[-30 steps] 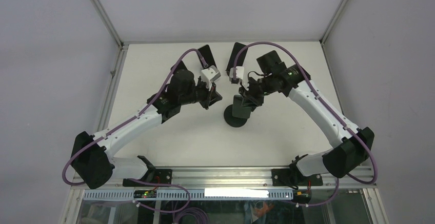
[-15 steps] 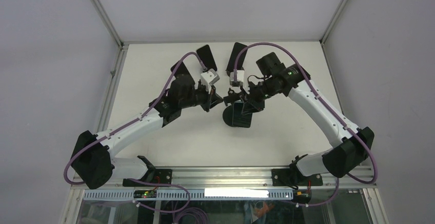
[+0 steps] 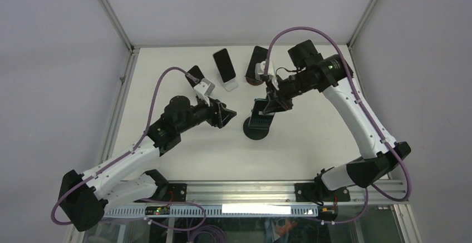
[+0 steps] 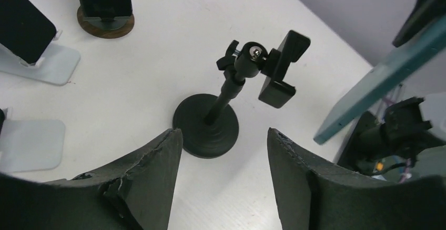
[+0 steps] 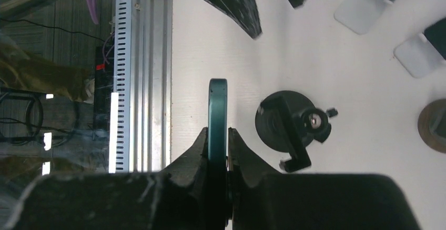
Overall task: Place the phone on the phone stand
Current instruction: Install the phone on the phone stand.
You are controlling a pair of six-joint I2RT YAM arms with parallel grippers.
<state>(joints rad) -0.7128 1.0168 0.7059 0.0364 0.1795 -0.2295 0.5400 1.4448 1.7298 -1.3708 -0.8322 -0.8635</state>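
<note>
- The left tool [image 4: 223, 134] is nearest, its jaws apart and empty. They open toward the round base of the phone stand [image 4: 227, 90] without touching it. Nothing braces the stand, so a push from above could tip it or skate it across the counter [image 4: 158, 56].
- Just beyond, the cradle [image 4: 279, 72] hangs tilted off a ball joint [image 4: 252, 55] on top of a thin stem. If that joint is slack, the cradle may swing under load and shed whatever is set on it.
- The phone [image 5: 218, 111] is not on the stand. It hangs in the air above and beside the cradle, clamped edge-on between the pads of the right tool [image 5: 216, 135]. Much of its length juts free past the fingertips, so contact with the cradle lip could pivot it in the grip.
- In the right wrist view the phone's edge lies to one side of the cradle, not in line with it. Lowered from there, it would likely miss the slot and hit the stem or the knob.
- Farthest back, other phones lean on a white stand [image 4: 50, 64] and a round wooden stand [image 4: 105, 27]. A wide swing of the right arm could knock them over.
</note>
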